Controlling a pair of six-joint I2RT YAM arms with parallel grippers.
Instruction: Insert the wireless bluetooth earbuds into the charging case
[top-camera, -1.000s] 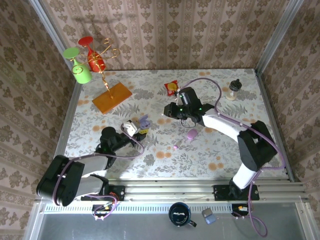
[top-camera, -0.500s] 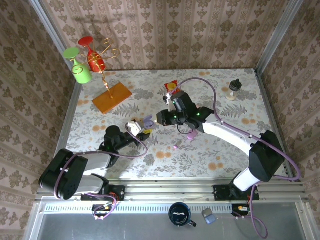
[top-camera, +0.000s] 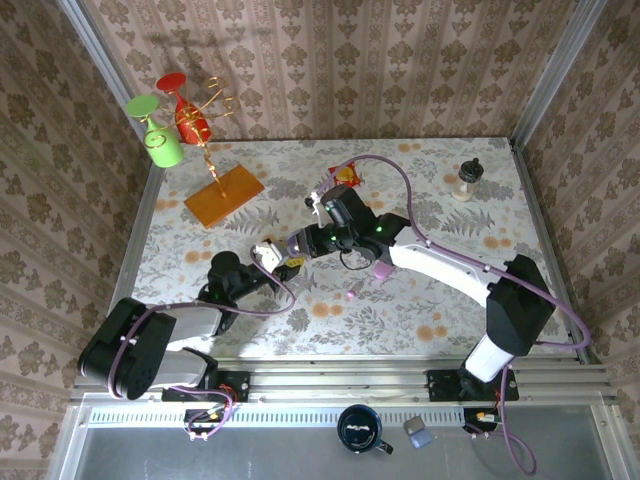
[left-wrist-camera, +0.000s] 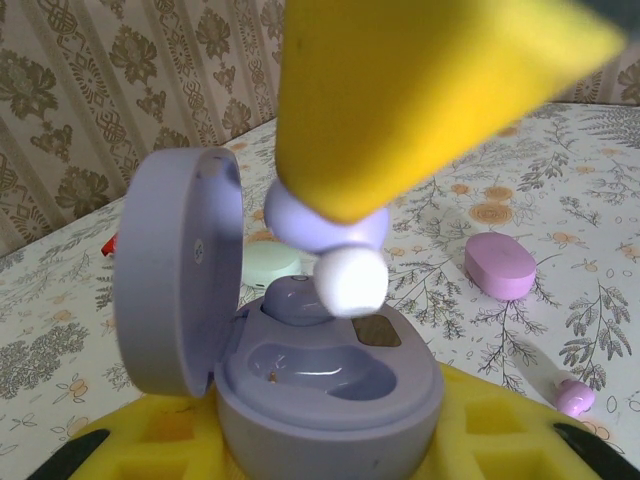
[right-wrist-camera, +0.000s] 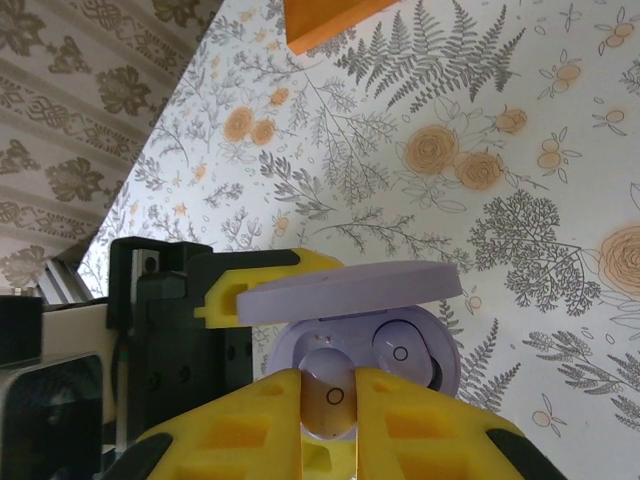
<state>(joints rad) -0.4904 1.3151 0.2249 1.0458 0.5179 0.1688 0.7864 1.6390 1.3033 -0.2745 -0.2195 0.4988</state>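
Note:
My left gripper (left-wrist-camera: 330, 445) is shut on the base of a purple charging case (left-wrist-camera: 330, 395), whose lid (left-wrist-camera: 175, 270) stands open. One purple earbud (left-wrist-camera: 295, 298) sits in the far slot; the near slot is empty. My right gripper (right-wrist-camera: 330, 400) is shut on a second purple earbud (right-wrist-camera: 330, 392) and holds it just above the empty slot, white tip (left-wrist-camera: 352, 280) pointing down. In the right wrist view the seated earbud (right-wrist-camera: 400, 352) lies beside the held one under the lid (right-wrist-camera: 350, 290). In the top view both grippers meet at the case (top-camera: 291, 244), left of centre.
A pink case (top-camera: 383, 268) and a tiny pink earbud (top-camera: 352, 294) lie on the floral table to the right. A pale green case (left-wrist-camera: 272, 265) sits behind the purple one. An orange board (top-camera: 224, 194), a glass rack (top-camera: 190, 115), a snack packet (top-camera: 345, 175) and a small bottle (top-camera: 469, 178) stand further back.
My right arm has swung left across the table with the purple earbud and now hovers over the case. The left gripper has kept hold of the case, shifting only slightly.

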